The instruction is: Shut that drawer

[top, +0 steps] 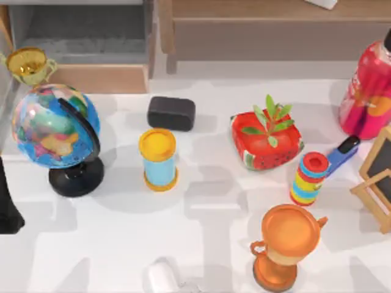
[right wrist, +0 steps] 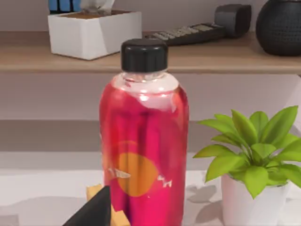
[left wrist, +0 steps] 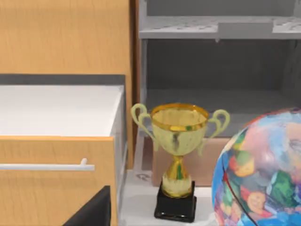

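Note:
The drawer [top: 101, 78] stands pulled out at the table's back left. Its light tan front board faces the table and its white inside [top: 85, 30] is open to view. In the left wrist view the front board [left wrist: 214, 162] shows left of a gold trophy [left wrist: 178, 141]. That gold trophy [top: 27, 64] stands to the right of the board. My left arm [top: 7, 204] is a dark shape at the table's left edge, beside the globe [top: 55, 125]. A dark part of my left gripper [left wrist: 91, 209] points toward the trophy. A dark part of my right gripper [right wrist: 91, 209] sits near the red bottle [right wrist: 143, 150].
Spread across the table are a black block [top: 171, 113], a yellow-lidded blue can [top: 158, 160], a watermelon-print planter [top: 267, 139], a striped cylinder [top: 310, 178], an orange trophy [top: 284, 247], the red bottle [top: 366, 91] and a small easel [top: 376, 177]. A longer wooden furniture piece [top: 275, 27] stands at the back right.

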Robot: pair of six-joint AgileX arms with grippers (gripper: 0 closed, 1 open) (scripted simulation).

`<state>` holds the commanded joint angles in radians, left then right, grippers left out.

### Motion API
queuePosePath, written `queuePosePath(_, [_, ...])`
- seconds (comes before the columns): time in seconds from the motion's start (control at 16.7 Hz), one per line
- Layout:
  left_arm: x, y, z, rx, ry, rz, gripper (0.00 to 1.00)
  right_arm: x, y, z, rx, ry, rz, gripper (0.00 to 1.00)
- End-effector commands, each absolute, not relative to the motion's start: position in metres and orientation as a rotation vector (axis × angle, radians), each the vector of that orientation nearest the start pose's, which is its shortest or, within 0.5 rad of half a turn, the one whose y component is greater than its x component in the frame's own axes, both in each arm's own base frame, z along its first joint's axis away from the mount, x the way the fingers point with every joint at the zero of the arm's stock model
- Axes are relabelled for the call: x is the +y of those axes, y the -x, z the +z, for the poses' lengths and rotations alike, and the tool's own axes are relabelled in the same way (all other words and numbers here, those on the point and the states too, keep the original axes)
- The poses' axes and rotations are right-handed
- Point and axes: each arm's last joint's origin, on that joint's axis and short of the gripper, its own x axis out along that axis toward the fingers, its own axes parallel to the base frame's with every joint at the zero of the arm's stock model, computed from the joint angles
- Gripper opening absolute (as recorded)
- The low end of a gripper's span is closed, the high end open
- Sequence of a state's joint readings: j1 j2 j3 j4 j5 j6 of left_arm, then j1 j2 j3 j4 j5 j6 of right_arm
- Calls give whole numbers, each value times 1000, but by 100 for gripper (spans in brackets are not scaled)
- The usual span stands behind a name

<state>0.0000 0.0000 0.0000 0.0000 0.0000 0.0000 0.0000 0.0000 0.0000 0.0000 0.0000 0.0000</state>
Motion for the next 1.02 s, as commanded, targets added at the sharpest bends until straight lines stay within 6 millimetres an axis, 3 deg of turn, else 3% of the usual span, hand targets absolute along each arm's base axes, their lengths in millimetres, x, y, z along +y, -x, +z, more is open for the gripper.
queuePosePath(0.24, [-3, -106, 169, -7, 0, -4, 100, -1, -106, 160, 0, 0, 0, 100])
queuePosePath(0.48, [-13, -115, 207, -19, 2, -4, 100, -1, -106, 160, 0, 0, 0, 100])
queuePosePath(0.78, [-40, -149, 262, -11, 6, 1, 100, -1, -106, 160, 0, 0, 0, 100])
queuePosePath(1.02, [-72, -178, 291, -9, 8, 1, 100, -1, -106, 160, 0, 0, 0, 100])
